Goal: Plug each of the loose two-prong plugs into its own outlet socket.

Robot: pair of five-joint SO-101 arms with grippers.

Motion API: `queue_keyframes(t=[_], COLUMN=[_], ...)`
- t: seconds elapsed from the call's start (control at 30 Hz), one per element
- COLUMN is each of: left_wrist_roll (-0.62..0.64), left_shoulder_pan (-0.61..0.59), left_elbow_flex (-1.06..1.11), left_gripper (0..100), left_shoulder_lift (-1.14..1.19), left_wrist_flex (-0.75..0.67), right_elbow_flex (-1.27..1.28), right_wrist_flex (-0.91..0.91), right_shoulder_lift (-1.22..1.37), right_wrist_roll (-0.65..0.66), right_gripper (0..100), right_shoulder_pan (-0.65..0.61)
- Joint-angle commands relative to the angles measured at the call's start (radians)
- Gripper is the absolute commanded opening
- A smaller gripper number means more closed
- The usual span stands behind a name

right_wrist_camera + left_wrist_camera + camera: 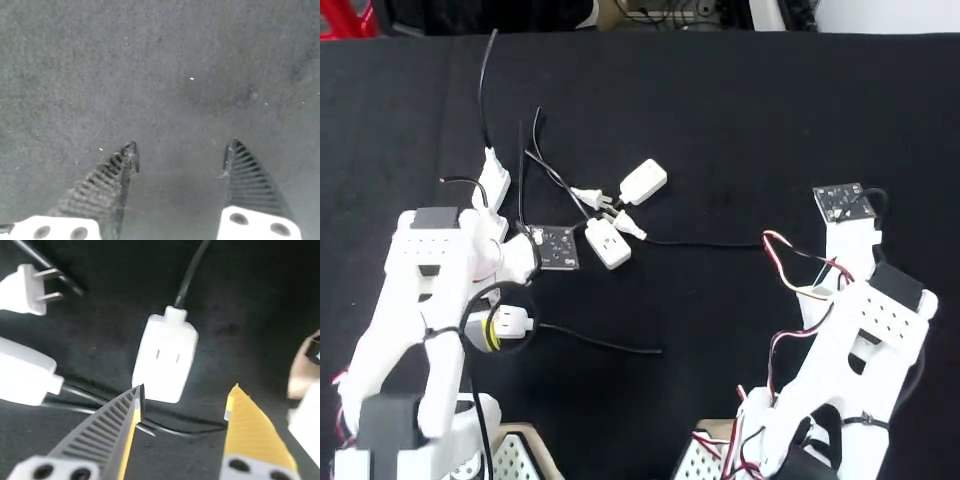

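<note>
Where the left gripper (182, 390) hangs with fingers spread wide and nothing held, a white outlet socket (165, 357) lies on the table just at its tips, slots facing up; a loose two-prong plug (25, 290) lies near; right gripper (182, 150) likewise parted, empty, above bare black cloth (720, 110); red object (345, 18) beyond the table's far edge.

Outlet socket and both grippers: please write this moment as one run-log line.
left gripper: open, facing outlet socket | outlet socket: slots empty | two-prong plug: loose, unplugged | right gripper: open above black table
</note>
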Motion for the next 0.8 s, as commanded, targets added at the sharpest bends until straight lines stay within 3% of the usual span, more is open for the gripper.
queue_keyframes(t=[0.0, 0.17, 0.33, 0.63, 0.77], left_wrist_roll=[-0.161, -0.11, -0.028, 0.199, 0.414], left_shoulder_pan=[0.038, 0.071, 0.099, 0.166, 0.205], left_elbow_flex=[0.001, -0.002, 0.018, 0.13, 0.116], left_gripper=[27, 27, 26, 10, 3], left_shoulder_lift=[0.091, 0.207, 0.196, 0.118, 0.118], left_wrist_flex=[-0.083, -0.183, -0.167, -0.166, -0.16], right_elbow_flex=[-0.004, -0.004, -0.004, -0.004, -0.004], right_wrist_flex=[-0.012, -0.012, -0.012, -0.009, -0.008], right_shoulder_lift=[-0.002, -0.002, -0.002, -0.002, -0.004], right_wrist_roll=[0.008, 0.008, 0.058, 0.057, 0.057], right_gripper=[27.5, 27.5, 27.5, 27.5, 27.5], right_shoulder_pan=[-0.012, -0.012, -0.009, -0.012, -0.012])
